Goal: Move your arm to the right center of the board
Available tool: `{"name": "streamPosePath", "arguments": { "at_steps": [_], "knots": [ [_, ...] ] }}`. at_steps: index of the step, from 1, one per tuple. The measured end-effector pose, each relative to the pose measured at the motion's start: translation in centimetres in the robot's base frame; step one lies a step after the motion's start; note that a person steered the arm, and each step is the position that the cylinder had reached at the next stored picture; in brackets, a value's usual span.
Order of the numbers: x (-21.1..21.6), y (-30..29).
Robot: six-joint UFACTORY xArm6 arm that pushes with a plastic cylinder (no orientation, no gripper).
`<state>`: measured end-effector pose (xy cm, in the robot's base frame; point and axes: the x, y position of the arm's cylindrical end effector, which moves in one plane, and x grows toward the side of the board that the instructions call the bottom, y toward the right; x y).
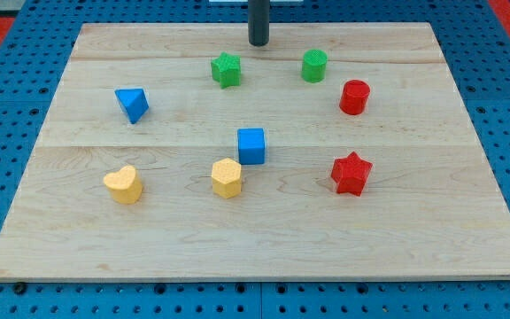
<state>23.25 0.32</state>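
- My tip (258,42) sits near the top edge of the desk (237,252), about midway between its top corners, touching no block.
- This end effector is a plain rod, so there is nothing on it to stand apart, come together or clamp; it holds nothing.
- The nearest things are the green star (226,69), just below and to the view's left, and the green cylinder (314,66), below and to the view's right.
- The place to reach is the middle of the right edge, a bare strip of wood to the right of the red cylinder (354,97) and red star (351,173).
- A straight diagonal from here would likely clip the green cylinder or the red cylinder.
- A cleaner path, I judge: slide along the top edge toward the top right corner, above the green cylinder, then come down the right edge outside both red pieces.
- Stop level with the gap between the two red pieces.
- The blue cube (251,146), blue triangle (132,104), yellow heart (124,184) and yellow hexagon (227,177) lie well clear.
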Motion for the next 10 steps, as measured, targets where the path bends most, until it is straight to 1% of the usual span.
{"name": "streamPosePath", "arguments": {
  "at_steps": [1,2,3,4,5,6,7,8,9,10],
  "knots": [
    [0.0,0.0],
    [0.1,4.7],
    [0.3,14.1],
    [0.3,16.3],
    [2.2,17.4],
    [7.0,19.6],
    [8.1,19.9],
    [8.1,19.9],
    [9.9,19.9],
    [15.7,20.5]
  ]
}}
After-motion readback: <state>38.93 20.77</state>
